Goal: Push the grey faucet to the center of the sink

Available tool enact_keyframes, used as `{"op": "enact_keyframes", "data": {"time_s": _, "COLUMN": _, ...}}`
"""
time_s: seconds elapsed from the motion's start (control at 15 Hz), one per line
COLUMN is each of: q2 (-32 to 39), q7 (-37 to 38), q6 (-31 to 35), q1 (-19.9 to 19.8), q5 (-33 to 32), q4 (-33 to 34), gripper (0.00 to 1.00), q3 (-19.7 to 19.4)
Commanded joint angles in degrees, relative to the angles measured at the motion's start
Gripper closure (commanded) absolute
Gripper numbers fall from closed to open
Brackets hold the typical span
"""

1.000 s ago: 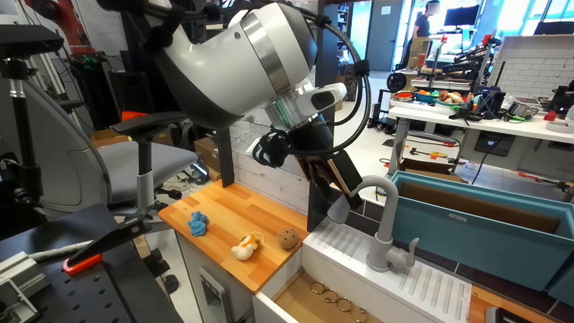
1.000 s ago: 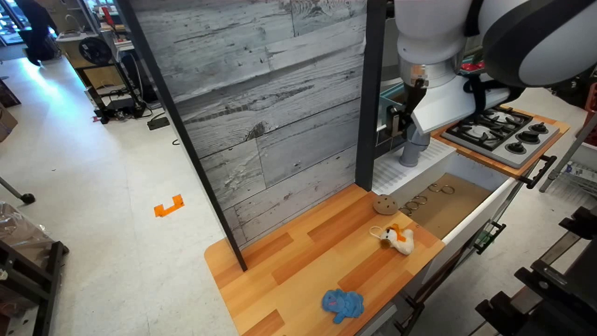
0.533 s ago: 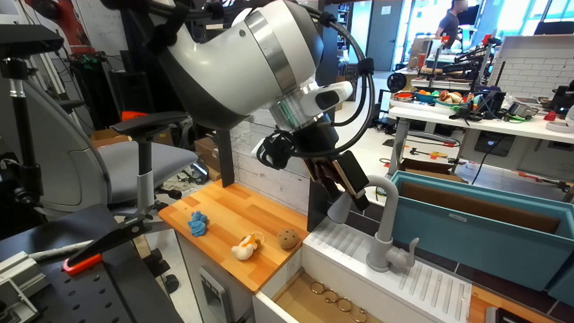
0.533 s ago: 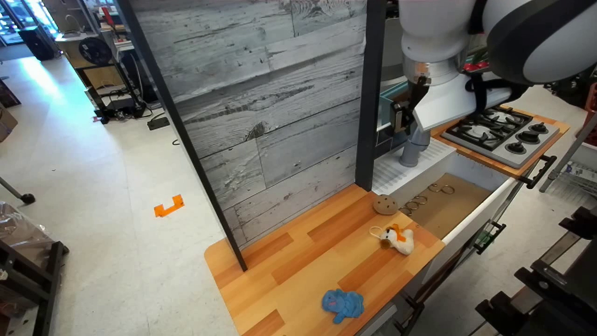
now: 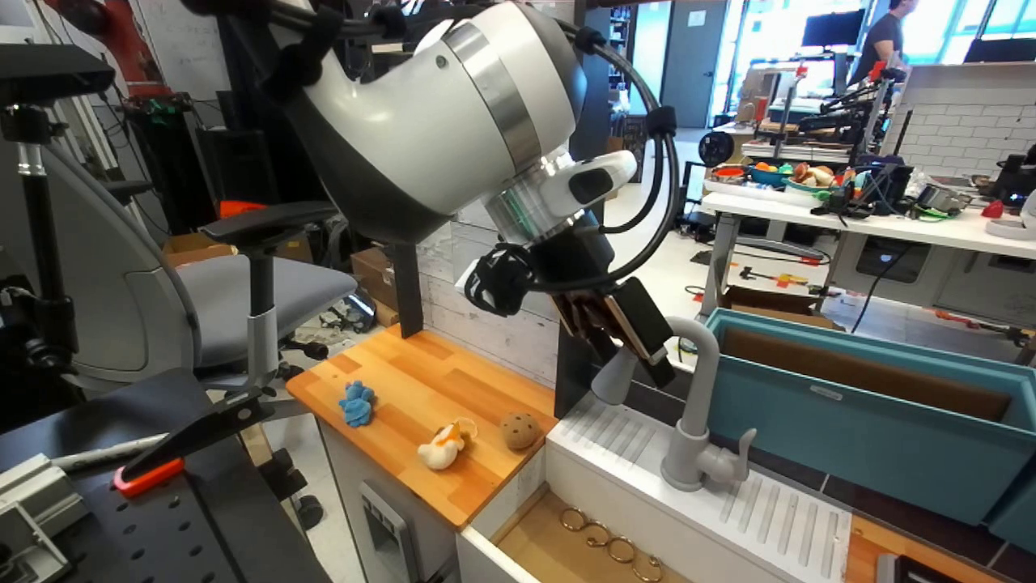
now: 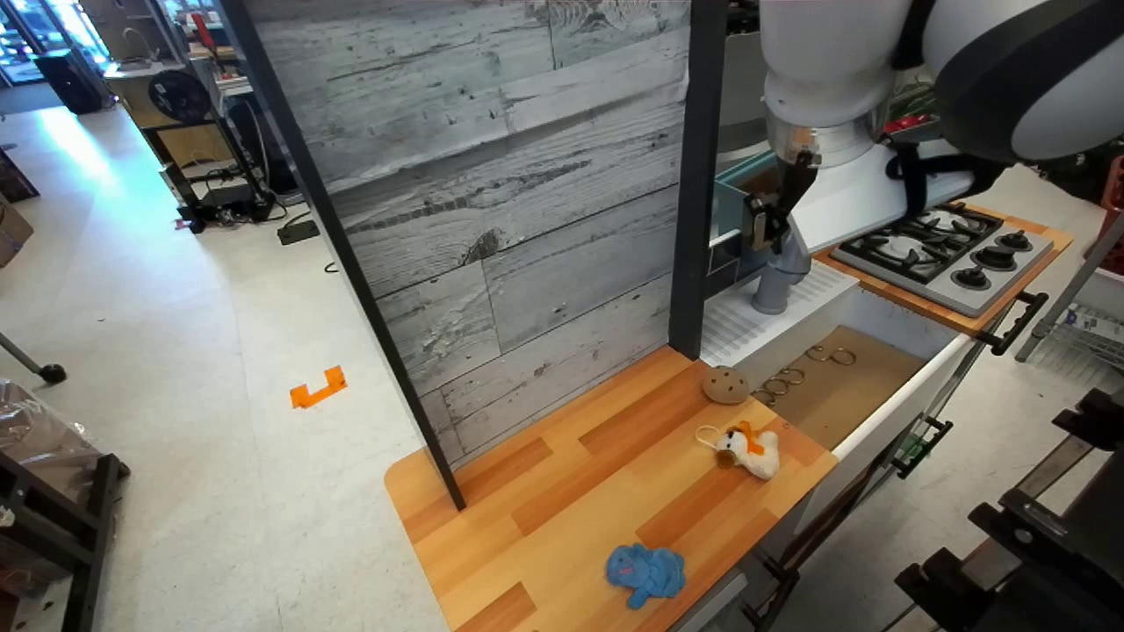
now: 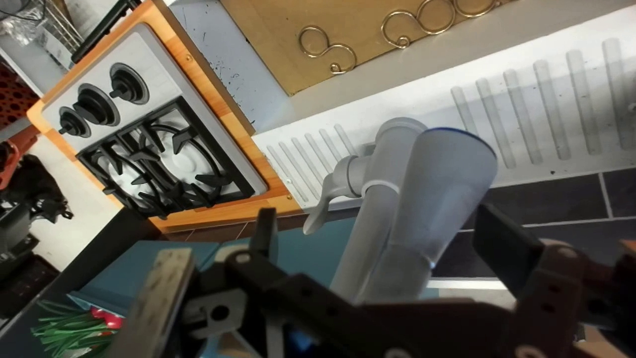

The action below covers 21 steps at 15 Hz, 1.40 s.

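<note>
In an exterior view, can see a small pale label (image 5: 826, 393) on the front of the teal bin (image 5: 858, 437), too small for reading. Cannot read either the white sheet (image 5: 697, 18) on the far door (image 5: 692, 73).

In both exterior views, find the light-grey gooseneck faucet (image 5: 702, 380) standing upright on the white ribbed drainboard (image 5: 789, 518), at the back edge of the white sink (image 5: 615, 508). See its spout turned sideways, toward the wooden countertop (image 6: 571, 491). In the wrist view, see the neck of this faucet in the space between the two fingers (image 7: 504, 248) of the Robotiq gripper (image 7: 378, 220).

Would call these fingers wide apart, one on each side of the neck, with visible room at both sides. Cannot tell about light contact from the exterior views, because of the gripper and the faucet overlapping there.

On the brown bottom of the sink, see gold-coloured wire hooks (image 7: 328, 48). Beyond the sink, on more wood, see a two-burner gas cooktop (image 6: 944, 263) with three black knobs. On the countertop, well apart from the gripper, see a blue plush toy (image 6: 647, 572), a white plush toy (image 6: 760, 452) with orange scarf, and, closest to the sink, a tan cookie-like toy (image 6: 725, 384) with dark spots.
</note>
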Motion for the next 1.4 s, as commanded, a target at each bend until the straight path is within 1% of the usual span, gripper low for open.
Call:
{"op": "enact_keyframes", "data": {"time_s": 0.0, "q2": -0.24, "q7": 2.55, "q6": -0.96, "q1": 0.29, "q5": -2.33, "q4": -1.41, "gripper": 0.0, "q3": -0.42}}
{"op": "enact_keyframes", "data": {"time_s": 0.27, "q2": -1.02, "q7": 1.92, "q6": -2.07, "q1": -0.1, "q5": -1.87, "q4": -3.28, "gripper": 0.0, "q3": -0.11}}
{"op": "enact_keyframes", "data": {"time_s": 0.47, "q2": -2.07, "q7": 2.5, "q6": -2.77, "q1": -0.2, "q5": -2.65, "q4": -4.31, "gripper": 0.0, "q3": -1.07}}
{"op": "enact_keyframes", "data": {"time_s": 0.8, "q2": -3.89, "q7": 5.44, "q6": -4.45, "q1": -1.01, "q5": -5.25, "q4": -5.8, "gripper": 0.0, "q3": -2.94}}
{"op": "enact_keyframes", "data": {"time_s": 1.33, "q2": -8.03, "q7": 9.63, "q6": -5.58, "q1": -3.59, "q5": -7.22, "q4": -9.2, "gripper": 0.0, "q3": -3.54}}
